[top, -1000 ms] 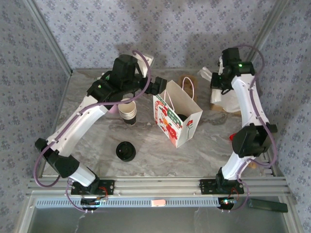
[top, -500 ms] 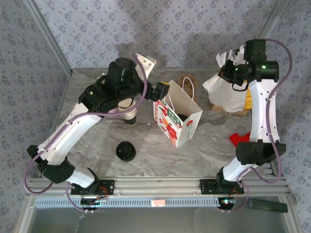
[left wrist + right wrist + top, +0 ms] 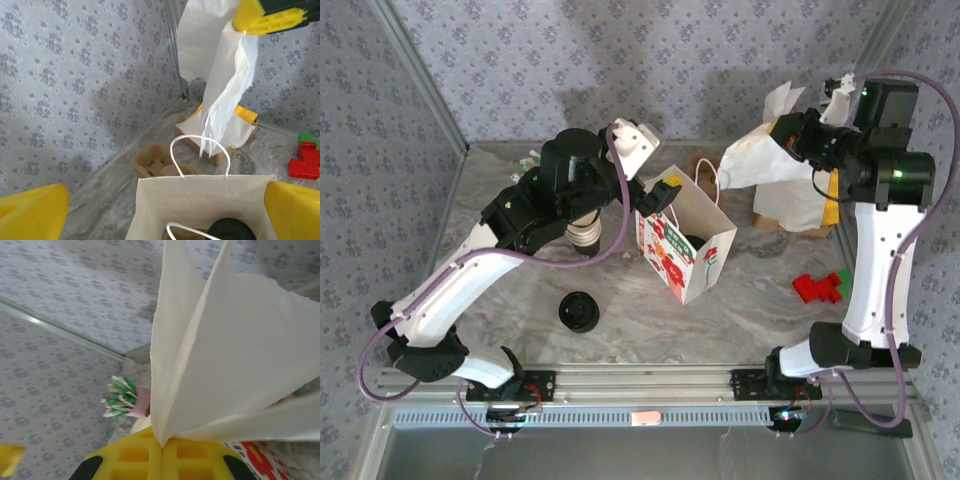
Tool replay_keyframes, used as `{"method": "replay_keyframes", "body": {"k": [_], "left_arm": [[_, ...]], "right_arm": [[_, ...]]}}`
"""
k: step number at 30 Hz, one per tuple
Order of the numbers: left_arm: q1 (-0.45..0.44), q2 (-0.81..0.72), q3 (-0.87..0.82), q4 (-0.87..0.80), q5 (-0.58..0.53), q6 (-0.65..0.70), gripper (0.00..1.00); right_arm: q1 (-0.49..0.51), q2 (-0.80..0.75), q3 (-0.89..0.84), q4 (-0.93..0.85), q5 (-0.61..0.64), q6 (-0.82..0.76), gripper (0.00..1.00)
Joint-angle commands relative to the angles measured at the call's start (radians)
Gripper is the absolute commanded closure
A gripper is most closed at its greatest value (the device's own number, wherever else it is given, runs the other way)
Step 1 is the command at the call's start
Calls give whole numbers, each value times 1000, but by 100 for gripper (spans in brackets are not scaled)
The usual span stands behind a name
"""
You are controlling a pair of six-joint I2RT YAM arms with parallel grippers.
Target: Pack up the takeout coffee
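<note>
Though the surface (image 3: 750,300) gives plenty of room, the paper bag (image 3: 670,255) standing unheld in its middle is, I judge, the weak spot. My left hand (image 3: 658,192) hovers with fingers spread wide just above the bag's rim. If it clips that rim or a handle, the bag could tip with the takeout coffee (image 3: 692,243) inside, its black lid showing at the bottom of the opening. The napkin (image 3: 755,160) is the next worry. My right hand (image 3: 792,135) is pinched shut on one edge, and the sheet hangs loose and wide. It could slide out of the pinch, or snag on a handle and miss the bag. Compared with a second ago, my right arm has risen from the box (image 3: 216,159) and carried the napkin clear of the stack, while my left hand has shifted a little toward the bag.
</note>
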Motion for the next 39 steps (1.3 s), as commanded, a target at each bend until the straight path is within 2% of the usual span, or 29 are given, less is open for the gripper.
{"method": "replay_keyframes", "body": {"k": [1, 10, 20, 29, 39], "left_arm": [[-14, -31, -27, 92, -22, 74, 0], [-18, -54, -156, 335, 23, 110, 0], [-53, 61, -66, 415, 80, 199, 0], [-72, 167, -2, 500, 1, 235, 0], [-73, 184, 27, 545, -32, 210, 14]], "right_arm": [[-2, -40, -15, 122, -94, 96, 100], [13, -106, -63, 248, -136, 217, 100], [53, -146, -82, 303, -143, 271, 100], [73, -176, -113, 323, -144, 292, 100], [80, -203, -143, 335, -161, 300, 100]]}}
